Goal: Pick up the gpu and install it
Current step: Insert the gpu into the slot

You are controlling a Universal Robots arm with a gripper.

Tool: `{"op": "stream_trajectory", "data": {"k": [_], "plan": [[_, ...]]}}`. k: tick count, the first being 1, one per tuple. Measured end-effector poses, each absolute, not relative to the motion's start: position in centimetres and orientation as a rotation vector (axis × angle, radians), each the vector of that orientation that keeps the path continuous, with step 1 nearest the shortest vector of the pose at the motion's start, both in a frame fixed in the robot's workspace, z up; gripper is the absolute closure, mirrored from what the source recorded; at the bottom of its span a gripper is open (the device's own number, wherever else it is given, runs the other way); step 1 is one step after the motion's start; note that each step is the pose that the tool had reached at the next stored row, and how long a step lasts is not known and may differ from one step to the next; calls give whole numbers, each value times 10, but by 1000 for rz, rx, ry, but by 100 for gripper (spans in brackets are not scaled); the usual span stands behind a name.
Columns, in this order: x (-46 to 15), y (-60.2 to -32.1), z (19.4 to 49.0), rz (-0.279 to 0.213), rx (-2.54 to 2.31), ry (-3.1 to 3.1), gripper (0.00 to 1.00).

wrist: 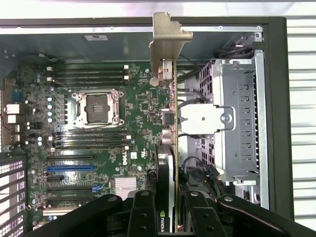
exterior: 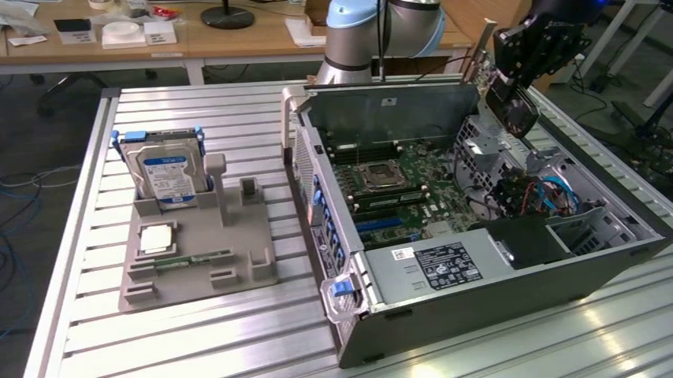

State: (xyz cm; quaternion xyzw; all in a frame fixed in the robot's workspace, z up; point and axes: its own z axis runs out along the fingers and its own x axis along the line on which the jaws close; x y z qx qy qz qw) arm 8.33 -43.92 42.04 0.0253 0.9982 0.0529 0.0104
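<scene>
counts: one gpu [wrist: 166,183], one hard drive [exterior: 169,169], one open computer case [exterior: 505,315]
gpu: held over the case, at 1 o'clock in the exterior view, edge-on above the motherboard [wrist: 143,103]
around: silver drive cage [wrist: 237,123] just beside the gpu; grey holder [exterior: 200,272] at the case's 9 o'clock
gripper [wrist: 170,207]: jaws partly closed, clamping the gpu
</scene>
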Motion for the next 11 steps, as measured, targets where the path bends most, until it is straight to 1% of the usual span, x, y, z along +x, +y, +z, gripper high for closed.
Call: {"op": "stream_trajectory", "data": {"k": [11], "plan": [[83, -439, 420, 168, -217, 3119, 73]]}}
